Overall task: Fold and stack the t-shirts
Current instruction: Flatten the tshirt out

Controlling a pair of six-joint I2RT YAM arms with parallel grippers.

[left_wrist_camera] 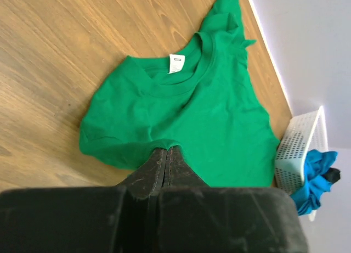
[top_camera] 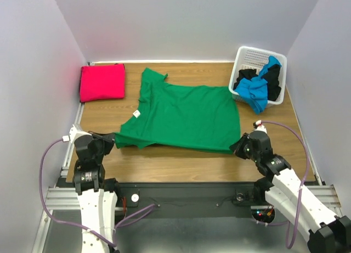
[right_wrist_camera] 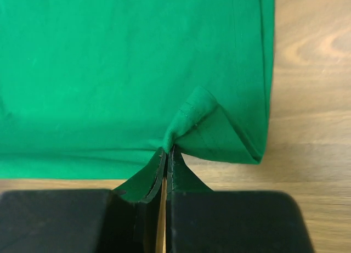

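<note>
- Pinched shut, left gripper [left_wrist_camera: 166, 152] holds the green t-shirt [top_camera: 184, 113] by its near-left edge.
- I see right gripper [right_wrist_camera: 166, 152] clamped on the near-right hem corner, cloth bunched at its tips.
- Bare table [top_camera: 181, 164] lines the near edge; walls hem three sides.
- Folded magenta t-shirt [top_camera: 102, 82] lies far left; basket [top_camera: 249, 56] with blue t-shirt [top_camera: 258, 89] sits far right.

Lab test cell: plain white walls [top_camera: 192, 22] around wooden table [top_camera: 181, 165], aluminium mounting rail [top_camera: 55, 195], cabling [top_camera: 44, 170].
</note>
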